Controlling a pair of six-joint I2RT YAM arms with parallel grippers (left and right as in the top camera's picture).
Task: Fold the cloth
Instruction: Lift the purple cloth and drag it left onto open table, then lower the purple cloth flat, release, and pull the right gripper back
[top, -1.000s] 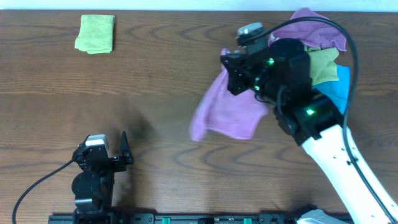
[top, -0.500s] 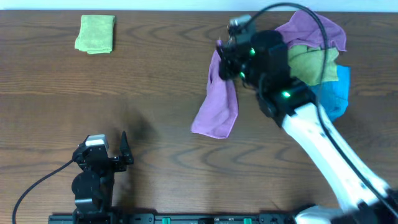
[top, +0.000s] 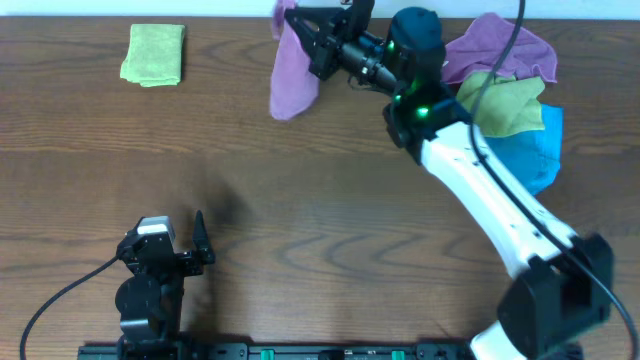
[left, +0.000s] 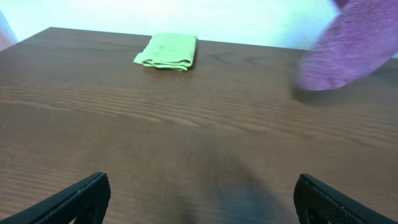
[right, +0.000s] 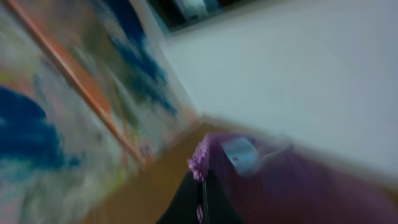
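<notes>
Resting at the near edge of the wooden table (top: 300, 220), the left gripper (top: 165, 248) holds nothing. Its two dark fingers (left: 87, 196) stand wide apart at the lower corners of the left wrist view, with only bare wood between them. From the near right corner the white right arm (top: 480, 190) reaches diagonally across the table toward its far edge. At the end of this arm, the right gripper (top: 300, 25) is clamped on an upper edge of the cloth (top: 292, 70). The pinkish-mauve cloth hangs bunched and unfolded beneath the gripper, over the far middle of the table. In the left wrist view its rounded lower end (left: 348, 50) casts a dark shadow on the wood just below it; whether the cloth touches the wood cannot be told. The right wrist view is heavily blurred. It does show the closed dark fingers (right: 199, 199) pinching the fabric, with a small white label (right: 239, 154) lying just beside the grip. A pile of three other cloths lies at the far right, near the held cloth but apart from it: a lilac cloth (top: 500, 45) farthest back, an olive-green cloth (top: 505, 105) overlapping it, and a bright blue cloth (top: 540, 150) nearest. A folded light green cloth (top: 153, 53) lies flat at the far left, well apart from everything else.
</notes>
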